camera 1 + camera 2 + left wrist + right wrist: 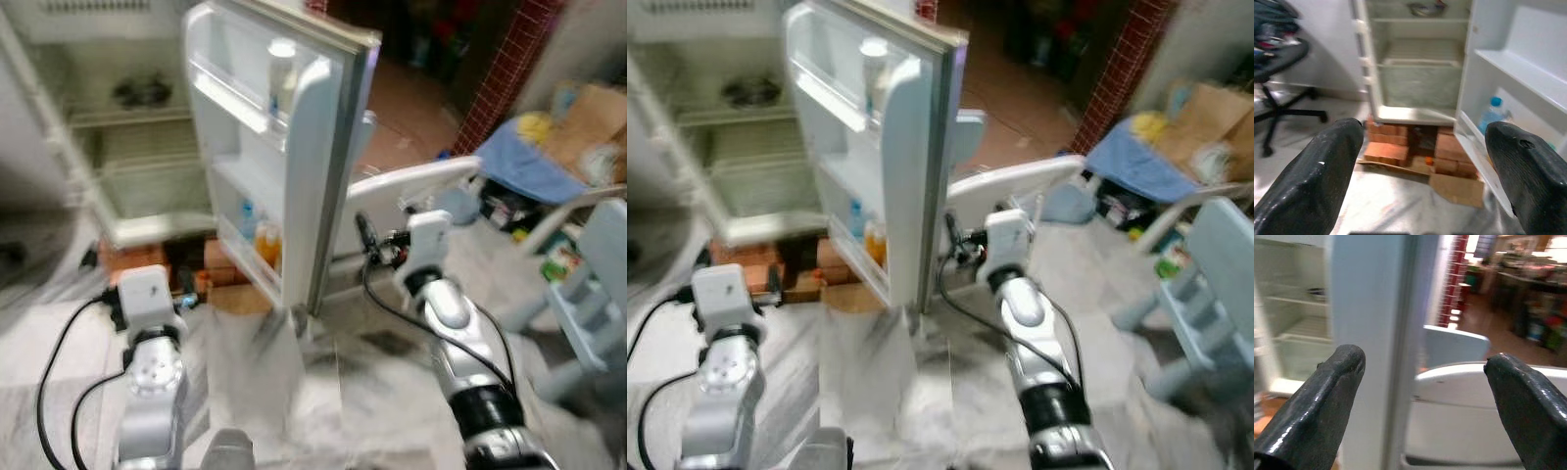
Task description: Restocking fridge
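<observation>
Two silver arms reach forward toward a white fridge (147,147) whose door (294,166) stands swung open, its edge facing the robot. The left claw (1420,161) has its black fingers (1317,181) spread wide and holds nothing; it points at the open fridge body, where pale wire shelves (1420,61) sit inside and a dark metal bowl (142,91) rests on an upper one. The right claw (1425,396) is also spread wide and empty, aimed at the edge of the door, with a white plastic chair (411,186) just beyond it.

Inside the door, a tall white bottle (281,73) stands on the top rack. On the lower rack are a clear bottle with a blue cap (1492,115) and, beside it, an orange container (266,245). Red bricks (1400,142) prop up the fridge base, with a flat piece of brown cardboard (1457,188) on the floor in front of them.

To the far right lie a blue cloth (519,162) and a brown cardboard box (588,122). A black office chair (1278,73) stands left of the fridge. The head views are blurred.
</observation>
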Available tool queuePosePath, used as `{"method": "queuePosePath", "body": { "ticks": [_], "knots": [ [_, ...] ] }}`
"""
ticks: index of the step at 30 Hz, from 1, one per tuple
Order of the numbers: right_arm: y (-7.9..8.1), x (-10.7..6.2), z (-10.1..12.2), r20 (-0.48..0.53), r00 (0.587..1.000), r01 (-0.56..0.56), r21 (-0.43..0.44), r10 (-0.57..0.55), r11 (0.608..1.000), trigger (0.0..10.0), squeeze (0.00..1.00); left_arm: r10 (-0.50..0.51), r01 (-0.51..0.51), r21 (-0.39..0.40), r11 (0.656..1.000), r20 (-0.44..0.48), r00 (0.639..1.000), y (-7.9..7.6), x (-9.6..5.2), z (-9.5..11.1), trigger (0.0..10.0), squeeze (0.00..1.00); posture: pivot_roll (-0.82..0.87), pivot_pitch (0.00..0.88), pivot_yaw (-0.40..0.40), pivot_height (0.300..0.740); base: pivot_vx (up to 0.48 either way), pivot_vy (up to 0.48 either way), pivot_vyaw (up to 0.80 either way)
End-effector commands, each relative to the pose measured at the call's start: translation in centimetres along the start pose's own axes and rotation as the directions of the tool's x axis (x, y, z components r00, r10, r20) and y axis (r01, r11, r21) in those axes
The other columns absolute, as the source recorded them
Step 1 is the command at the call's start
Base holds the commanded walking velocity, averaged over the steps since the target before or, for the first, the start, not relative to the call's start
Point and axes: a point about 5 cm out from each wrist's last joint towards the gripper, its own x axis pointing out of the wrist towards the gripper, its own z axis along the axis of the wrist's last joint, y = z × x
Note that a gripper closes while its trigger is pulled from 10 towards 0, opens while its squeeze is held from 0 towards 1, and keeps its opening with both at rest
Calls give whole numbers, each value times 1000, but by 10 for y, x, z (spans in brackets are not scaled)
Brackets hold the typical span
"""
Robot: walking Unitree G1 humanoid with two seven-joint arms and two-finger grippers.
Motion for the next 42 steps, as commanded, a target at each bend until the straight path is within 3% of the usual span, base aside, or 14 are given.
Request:
{"method": "queuePosePath", "body": {
  "ticks": [1,9,14,21,28,30,35,42],
  "knots": [
    [8,1,2,11,999,-32,5,32,999,10000,0,0,0,14,1000,7,1000,2,1,2,10000,0,149,0,-82,740,0,0,800],
    [3,-3,3,22,1000,-10,4,9,1000,10000,0,-45,46,-4,999,42,998,-1,0,8,10000,0,146,0,-81,740,109,0,263],
    [-11,-18,-3,-14,996,84,32,-83,996,10000,0,-63,65,-25,998,47,997,0,-8,6,10000,0,141,0,-78,740,344,0,0],
    [-15,-35,-11,-48,994,99,16,-98,995,10000,0,-86,88,-26,996,39,995,-2,-18,3,10000,0,132,0,-74,740,371,0,0],
    [-7,-26,-4,-28,999,37,-1,-37,999,10000,0,-92,94,-29,995,54,994,-6,-14,8,10000,0,134,0,-81,740,407,0,0],
    [-5,-21,1,-9,1000,-2,-52,1,999,10000,0,-84,85,-24,996,57,995,-6,-15,8,10000,0,139,0,-87,740,171,0,800],
    [-1,-11,6,4,998,-64,-9,64,998,10000,0,-49,49,-43,998,23,999,-4,-18,4,10000,0,151,0,-96,740,0,0,681],
    [11,7,17,44,988,-146,-37,148,989,10000,0,-53,54,-41,998,26,998,-4,-18,6,10000,0,162,0,-96,740,0,0,471]
  ]
}}
